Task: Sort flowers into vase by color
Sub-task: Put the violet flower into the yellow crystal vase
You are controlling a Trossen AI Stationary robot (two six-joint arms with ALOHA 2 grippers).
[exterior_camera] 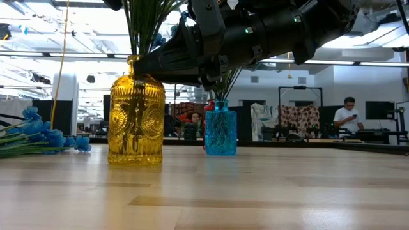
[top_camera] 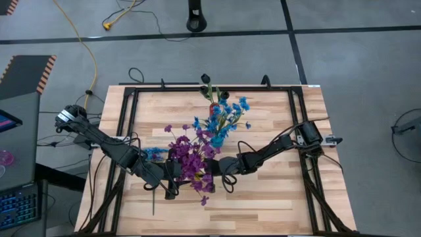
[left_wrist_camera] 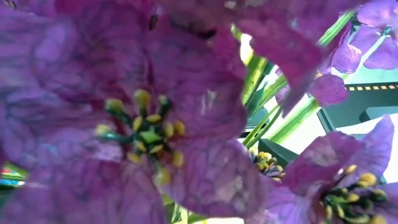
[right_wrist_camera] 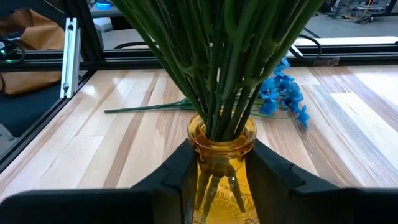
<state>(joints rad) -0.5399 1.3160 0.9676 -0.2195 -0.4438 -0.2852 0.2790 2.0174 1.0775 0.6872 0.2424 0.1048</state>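
A yellow glass vase [exterior_camera: 135,121] stands on the table, full of green stems, with purple flowers [top_camera: 194,161] spreading over it. My right gripper [right_wrist_camera: 221,163] reaches in from the table's right and is shut on the vase's neck. My left gripper [top_camera: 172,187] is at the near left of the bunch, open, and purple blooms [left_wrist_camera: 143,124] fill its wrist view. A blue vase [exterior_camera: 220,128] holds blue flowers [top_camera: 227,118]. Behind it a red vase [top_camera: 214,108] holds dark buds [top_camera: 208,82]. One blue sprig [right_wrist_camera: 283,96] lies flat on the table. My right gripper pinches the yellow vase's neck [right_wrist_camera: 222,152] just under the rim, one finger [right_wrist_camera: 177,171] on each side of it. The fingers come in nearly level from the table's right. The vase stands upright with its base on the table.
A black frame [top_camera: 128,125] runs along the table's edges. The blue sprig on the table lies left of the yellow vase [exterior_camera: 38,137]. Bare wood [top_camera: 263,197] lies near the front edge. People sit in the room beyond the table [exterior_camera: 348,112].
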